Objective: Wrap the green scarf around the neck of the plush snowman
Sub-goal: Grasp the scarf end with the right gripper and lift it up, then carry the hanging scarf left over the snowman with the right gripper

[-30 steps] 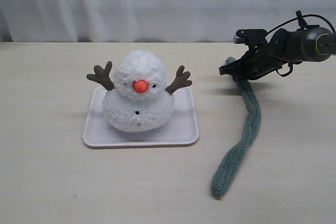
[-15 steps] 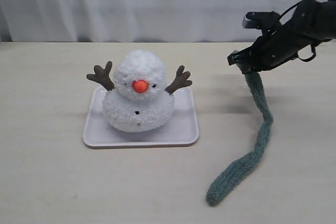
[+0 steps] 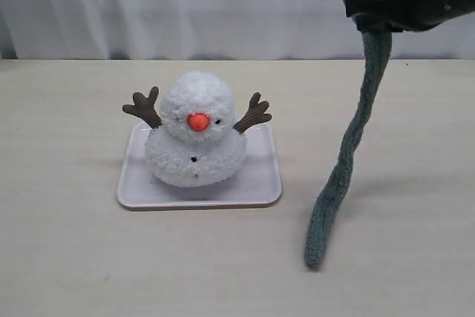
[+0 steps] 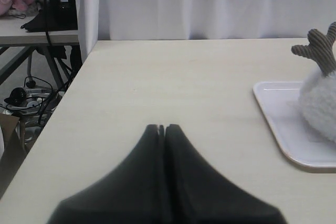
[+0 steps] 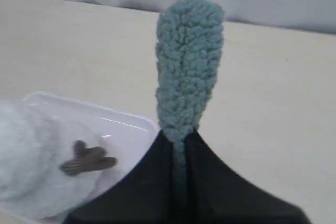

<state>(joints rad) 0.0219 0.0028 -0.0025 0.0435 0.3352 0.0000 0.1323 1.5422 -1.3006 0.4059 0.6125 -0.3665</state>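
Right gripper (image 3: 358,11): jaws pinched tight on one rounded end of the long grey-green fuzzy knit scarf (image 3: 349,154), with a short stub poking out past my fingertips. The arm is raised high over the right half of the desk, toward the far edge, and reaches in from the right edge.

The scarf hangs at full length. Its lower tip is down near the desk's near edge; I cannot tell whether it touches the desk.

The fluffy white two-ball plush snowman (image 3: 197,139) sits upright on a white rectangular plastic tray (image 3: 256,191), left of desk centre and well apart from the scarf. Its neck is bare.

Step, as I judge it: carry the scarf across. I should hold height so the tail clears the brown twig arm (image 3: 253,113), then lay the strip into the neck crease, not over the head.

Left gripper (image 4: 161,128): jaws together, empty, held well above the desk's left side.
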